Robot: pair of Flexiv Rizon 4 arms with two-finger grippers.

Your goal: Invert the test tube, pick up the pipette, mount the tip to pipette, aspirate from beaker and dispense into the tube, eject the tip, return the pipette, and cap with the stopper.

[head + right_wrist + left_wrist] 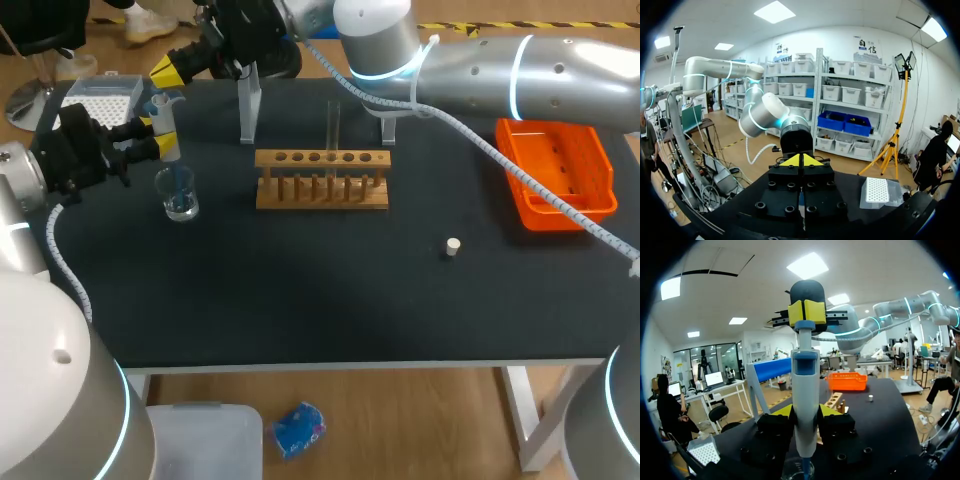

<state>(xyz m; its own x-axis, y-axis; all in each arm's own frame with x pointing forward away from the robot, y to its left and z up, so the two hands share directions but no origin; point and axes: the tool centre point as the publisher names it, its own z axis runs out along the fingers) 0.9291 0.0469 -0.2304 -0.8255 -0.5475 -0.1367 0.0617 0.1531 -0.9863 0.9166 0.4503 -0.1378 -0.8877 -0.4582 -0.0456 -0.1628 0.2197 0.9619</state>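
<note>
My left gripper (pixel 150 137) is shut on the white and blue pipette (pixel 163 122), holding it upright over the glass beaker (pixel 178 195). In the left wrist view the pipette (pixel 805 385) stands between my fingers, and its tip reaches down into the beaker (pixel 797 471). My right gripper (pixel 165 70) has come across from the right and is shut, its yellow tips (pixel 806 312) resting on top of the pipette's plunger. A test tube (pixel 333 125) stands upright in the wooden rack (pixel 322 182). The white stopper (pixel 453 247) lies on the mat to the right.
A tip box (pixel 103 97) sits at the far left corner, also seen beside my right gripper (pixel 880 192). An orange bin (pixel 555 172) is at the right. Two clear stand posts (pixel 248 100) rise behind the rack.
</note>
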